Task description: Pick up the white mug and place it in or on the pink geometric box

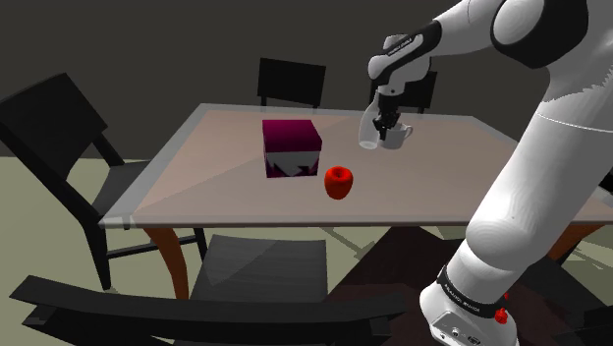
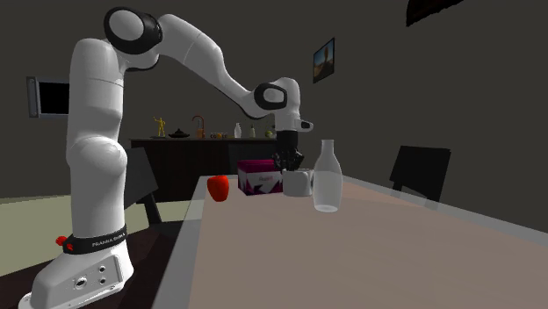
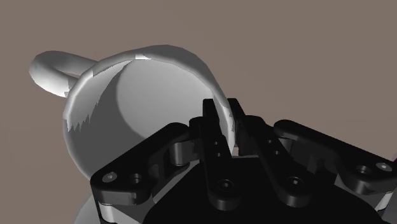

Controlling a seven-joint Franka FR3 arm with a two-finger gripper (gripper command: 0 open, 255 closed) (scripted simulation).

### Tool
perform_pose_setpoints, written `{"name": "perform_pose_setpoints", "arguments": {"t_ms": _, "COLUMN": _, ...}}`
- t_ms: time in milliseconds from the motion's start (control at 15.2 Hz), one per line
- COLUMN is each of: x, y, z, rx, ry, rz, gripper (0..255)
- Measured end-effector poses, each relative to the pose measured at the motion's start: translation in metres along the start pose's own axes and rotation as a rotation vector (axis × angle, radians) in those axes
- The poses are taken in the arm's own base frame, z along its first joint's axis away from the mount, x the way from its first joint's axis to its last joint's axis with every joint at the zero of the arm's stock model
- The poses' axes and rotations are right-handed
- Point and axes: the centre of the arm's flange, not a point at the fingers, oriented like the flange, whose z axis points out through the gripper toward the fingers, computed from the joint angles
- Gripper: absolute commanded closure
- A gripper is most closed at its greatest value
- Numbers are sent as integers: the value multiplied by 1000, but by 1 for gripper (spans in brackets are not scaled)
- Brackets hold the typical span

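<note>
Your all-black two-finger gripper (image 3: pixel 224 118) is closed narrow on the wall of the white mug (image 3: pixel 127 108) with a loop handle. In the wrist view one of its fingers (image 3: pixel 211 127) sits inside the rim and the other outside, and the handle sticks out on the far side from them. In the shoulder view you find the gripper (image 1: pixel 383 120) pointing down over the far part of the pale table (image 1: pixel 196 182), with the mug (image 1: pixel 398 136) hanging under it at about tabletop level; you cannot tell whether its base touches the surface. The deep pink cube-shaped box (image 1: pixel 291 149), with a white pattern low on its sides, stands apart from the mug toward the shoulder view's left. A shiny red apple-shaped object (image 1: pixel 338 182) lies near the box's corner, closer to the camera. In the second exterior view the mug (image 2: pixel 297 183) appears just to the right of the box (image 2: pixel 256 178), below the gripper (image 2: pixel 287 163), and a clear glass bottle (image 2: pixel 327 178) stands upright in front of it. Dark chairs (image 1: pixel 291 81) ring the table.
</note>
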Motion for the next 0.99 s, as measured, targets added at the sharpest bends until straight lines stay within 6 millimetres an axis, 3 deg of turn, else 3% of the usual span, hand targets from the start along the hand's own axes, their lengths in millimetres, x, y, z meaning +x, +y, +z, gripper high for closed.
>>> {"name": "perform_pose_setpoints", "arguments": {"t_ms": 990, "x": -9, "y": 7, "z": -78, "rx": 0, "ry": 0, "rz": 0, "gripper": 255}}
